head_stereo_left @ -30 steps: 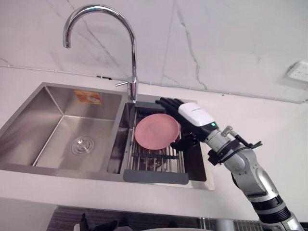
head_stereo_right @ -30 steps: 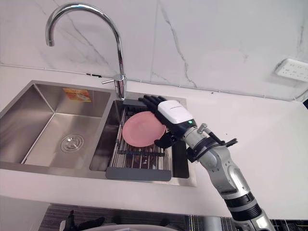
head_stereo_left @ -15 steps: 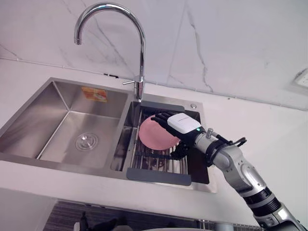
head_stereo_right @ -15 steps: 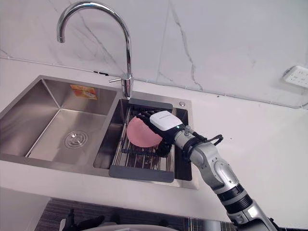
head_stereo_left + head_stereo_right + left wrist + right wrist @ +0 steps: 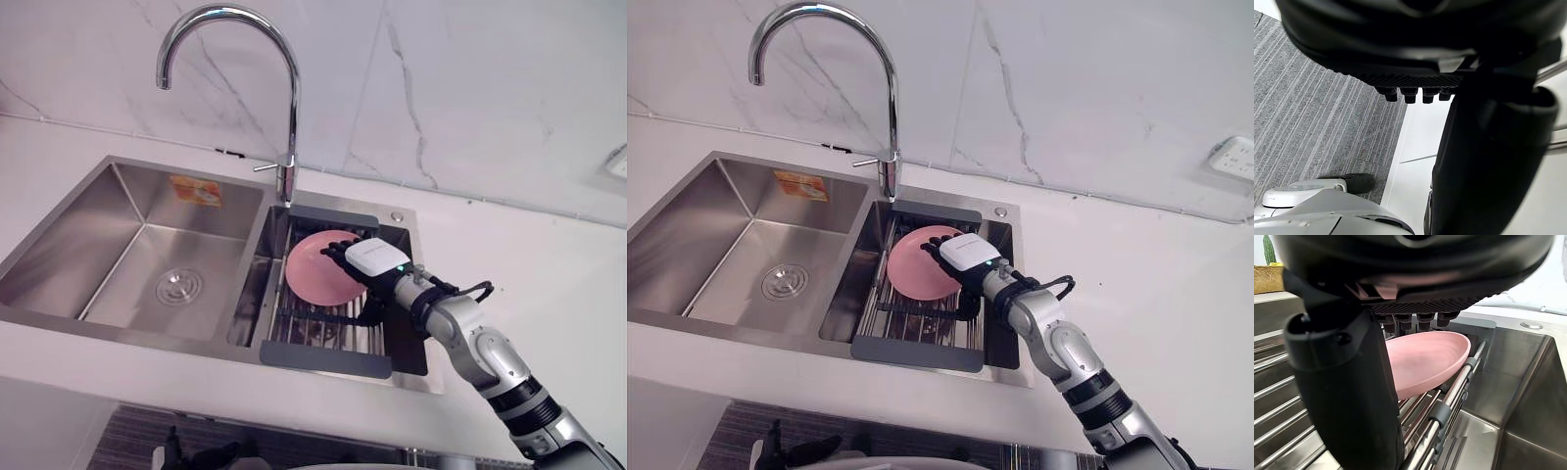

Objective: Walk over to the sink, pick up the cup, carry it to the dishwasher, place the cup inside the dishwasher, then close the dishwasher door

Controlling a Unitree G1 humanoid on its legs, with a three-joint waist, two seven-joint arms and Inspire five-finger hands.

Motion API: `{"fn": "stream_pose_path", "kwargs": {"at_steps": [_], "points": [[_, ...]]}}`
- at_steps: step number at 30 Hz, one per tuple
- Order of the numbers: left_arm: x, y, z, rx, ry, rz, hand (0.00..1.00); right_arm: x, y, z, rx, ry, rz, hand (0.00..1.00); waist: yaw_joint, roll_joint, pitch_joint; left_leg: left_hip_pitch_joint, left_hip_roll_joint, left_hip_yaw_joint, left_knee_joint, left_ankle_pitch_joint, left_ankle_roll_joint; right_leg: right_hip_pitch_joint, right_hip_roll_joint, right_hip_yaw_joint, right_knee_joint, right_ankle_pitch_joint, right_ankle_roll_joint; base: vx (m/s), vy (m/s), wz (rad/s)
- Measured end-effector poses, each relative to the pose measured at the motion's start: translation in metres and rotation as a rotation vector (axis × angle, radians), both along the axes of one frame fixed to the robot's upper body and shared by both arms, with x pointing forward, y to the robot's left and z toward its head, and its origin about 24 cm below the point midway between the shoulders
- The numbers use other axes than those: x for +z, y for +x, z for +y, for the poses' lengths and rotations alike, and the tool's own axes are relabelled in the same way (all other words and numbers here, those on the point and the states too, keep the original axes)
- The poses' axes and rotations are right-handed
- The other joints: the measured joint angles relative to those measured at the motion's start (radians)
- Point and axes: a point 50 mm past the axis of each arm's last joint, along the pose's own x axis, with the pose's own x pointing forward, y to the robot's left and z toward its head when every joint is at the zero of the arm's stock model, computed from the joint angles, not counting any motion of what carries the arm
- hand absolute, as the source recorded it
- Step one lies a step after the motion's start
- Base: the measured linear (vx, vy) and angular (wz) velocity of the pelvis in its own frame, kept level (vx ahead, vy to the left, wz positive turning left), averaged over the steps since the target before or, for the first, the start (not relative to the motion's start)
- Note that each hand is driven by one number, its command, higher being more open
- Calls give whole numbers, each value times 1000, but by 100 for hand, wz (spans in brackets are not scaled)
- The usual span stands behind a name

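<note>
The robot hand (image 5: 1415, 264) reaches over a wire rack (image 5: 1449, 401) set in a steel sink (image 5: 1528, 382). Its thumb (image 5: 1347, 391) stands apart in the foreground, and its fingertips (image 5: 1424, 322) sit in a straight row just above the upper edge of a pink dish (image 5: 1425, 357); whether they touch it cannot be told. The dish leans tilted on the rack's bars. A small round cap (image 5: 1531, 325) sits on the sink's rim, with the pale worktop (image 5: 1547, 289) behind it.
</note>
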Motion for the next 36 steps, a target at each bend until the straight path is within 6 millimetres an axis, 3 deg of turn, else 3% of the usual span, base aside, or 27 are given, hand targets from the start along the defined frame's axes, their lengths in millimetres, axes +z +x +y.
{"fn": "stream_pose_path", "kwargs": {"at_steps": [15,16,22,28,36], "points": [[0,1,1,-8,3,6,100,-17,5,7,-43,-15,21,100,3,-3,1,-1,-5,-1,0,0,0,-1,-4,-2,0,-1,1,0,0,0],[0,1,1,-8,3,6,100,-17,6,8,-47,-11,1,0,3,-2,1,-1,-6,-2,0,0,0,0,-5,-2,0,-1,1,0,0,0],[0,1,1,-8,4,7,100,-20,4,11,-33,-18,-59,0,-4,0,4,-1,-9,-3,0,1,1,0,-8,-3,0,-1,3,0,0,0],[0,4,0,-11,2,0,100,-27,8,9,-76,-24,-241,0,0,9,17,-5,-10,-5,0,0,-1,-2,-9,-5,0,-3,7,0,0,1],[0,6,-1,-21,9,-11,100,-23,9,9,-86,31,-354,0,1,11,32,-9,-14,-8,4,2,3,-3,-12,-11,0,-3,7,0,0,1]]}}
